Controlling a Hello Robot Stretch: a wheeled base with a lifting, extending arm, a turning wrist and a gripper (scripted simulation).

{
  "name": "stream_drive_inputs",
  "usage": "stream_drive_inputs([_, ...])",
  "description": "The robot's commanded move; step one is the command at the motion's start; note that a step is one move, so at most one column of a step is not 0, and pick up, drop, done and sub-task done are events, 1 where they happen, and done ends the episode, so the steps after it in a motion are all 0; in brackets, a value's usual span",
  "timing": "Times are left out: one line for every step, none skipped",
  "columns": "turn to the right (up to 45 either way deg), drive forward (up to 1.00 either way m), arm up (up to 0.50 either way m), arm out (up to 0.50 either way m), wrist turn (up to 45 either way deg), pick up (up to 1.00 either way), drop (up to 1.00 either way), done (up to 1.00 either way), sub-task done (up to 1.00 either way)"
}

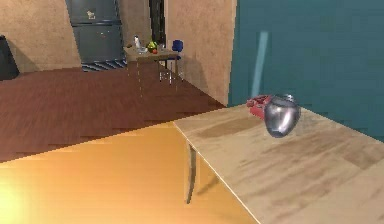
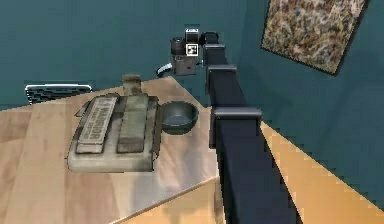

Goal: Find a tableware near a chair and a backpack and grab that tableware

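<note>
Dark grey round bowl is sitting on the light wooden bench in the arm side view, just beside the right flank of an olive-grey fabric backpack that is lying flat on the same top. I cannot tell whether bowl and backpack are touching. I am seeing the dark wire back of a chair behind the bench's far edge, on that view's left, against the teal wall.

The dark square-section arm is running up from the bottom edge, passing just right of the bowl. At its far end I am reading a small white marker square, and below it the dark end effector, which is showing higher in the picture than the bowl, near the bench's far corner. I cannot tell the state of its fingers, nor whether it is holding or touching anything. A mottled framed painting is hanging on the wall at upper right.

In the forward view I am looking at a pale plank table on the right carrying a silvery-grey rounded object with a small red item just beside it. Farther off, a dark blue-grey refrigerator, a small side table and a blue chair are standing on the brown floor.
</note>
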Motion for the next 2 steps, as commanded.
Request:
stream_drive_inputs([0.0, 0.0, -0.24, 0.0, 0.0, 0.0, 0.0, 0.0, 0.0])
stream_drive_inputs([0.0, 0.0, 0.0, 0.0, 0.0, 1.0, 0.0, 0.0, 0.0])
